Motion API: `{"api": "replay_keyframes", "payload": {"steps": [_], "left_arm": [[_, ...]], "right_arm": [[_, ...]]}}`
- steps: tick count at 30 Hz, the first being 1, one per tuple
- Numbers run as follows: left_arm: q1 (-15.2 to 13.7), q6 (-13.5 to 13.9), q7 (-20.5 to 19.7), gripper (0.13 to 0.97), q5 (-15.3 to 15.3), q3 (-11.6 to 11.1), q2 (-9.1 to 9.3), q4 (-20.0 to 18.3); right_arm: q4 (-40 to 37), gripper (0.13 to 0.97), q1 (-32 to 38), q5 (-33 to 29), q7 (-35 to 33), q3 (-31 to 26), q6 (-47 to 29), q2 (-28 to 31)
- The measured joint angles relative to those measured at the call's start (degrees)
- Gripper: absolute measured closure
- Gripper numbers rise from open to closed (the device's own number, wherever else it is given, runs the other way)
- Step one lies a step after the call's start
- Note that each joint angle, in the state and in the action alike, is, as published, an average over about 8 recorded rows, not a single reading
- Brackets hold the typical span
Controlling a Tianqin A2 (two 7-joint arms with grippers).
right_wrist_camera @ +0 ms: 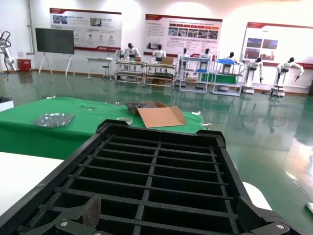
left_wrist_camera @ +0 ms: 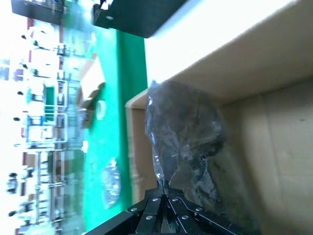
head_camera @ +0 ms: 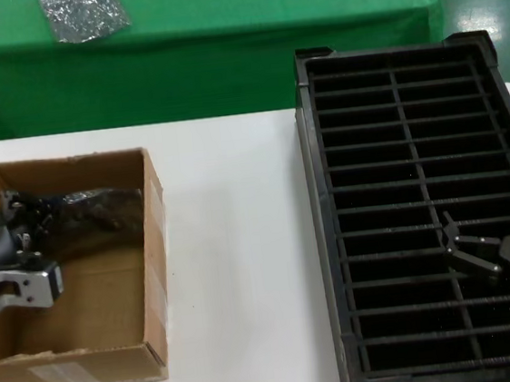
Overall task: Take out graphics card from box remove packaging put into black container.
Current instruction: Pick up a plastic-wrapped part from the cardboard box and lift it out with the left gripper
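My left gripper (head_camera: 15, 236) sits at nine o'clock inside the box (head_camera: 153, 352), pinching the packaging (left_wrist_camera: 188, 142) — card unseen inside. My right gripper (head_camera: 457, 247) hovers spread over the black container (head_camera: 318, 239) at four o'clock.

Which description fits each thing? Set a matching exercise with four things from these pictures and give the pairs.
Things:
1. box
2. black container
3. left tool
4. right tool

Descriptions:
A. open above the slotted tray
B. on the white table, on the robot's left
C. shut on the bag, inside the box
D. empty slots, on the robot's right

Pairs: 1-B, 2-D, 3-C, 4-A
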Motion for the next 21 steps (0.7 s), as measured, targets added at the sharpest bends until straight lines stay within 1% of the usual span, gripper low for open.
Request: {"api": "replay_keyframes", "payload": {"steps": [3,7,10,13,17,19,21], "left_arm": [[3.0,1.0,-4.1,0.957,3.7,-3.4,-1.42,-6.1],[7.5,2.5,-9.0,0.957,8.4,-8.7,-2.78,-14.8],[10.5,3.4,-11.7,0.957,10.9,-12.3,-3.15,-20.5],[13.0,4.2,-13.6,0.957,12.7,-15.4,-3.06,-25.5],[15.8,5.1,-15.4,0.957,14.1,-18.3,-2.65,-31.0],[17.1,5.4,-15.9,0.957,14.4,-19.1,-2.39,-33.3],[18.3,5.3,-16.1,0.957,14.2,-19.4,-2.1,-35.2]], "right_arm": [[0.0,0.129,0.0,0.0,0.0,0.0,0.0,0.0],[0.0,0.129,0.0,0.0,0.0,0.0,0.0,0.0],[0.0,0.129,0.0,0.0,0.0,0.0,0.0,0.0],[0.0,0.129,0.0,0.0,0.0,0.0,0.0,0.0],[0.0,0.129,0.0,0.0,0.0,0.0,0.0,0.0],[0.0,0.129,0.0,0.0,0.0,0.0,0.0,0.0],[0.0,0.129,0.0,0.0,0.0,0.0,0.0,0.0]]}}
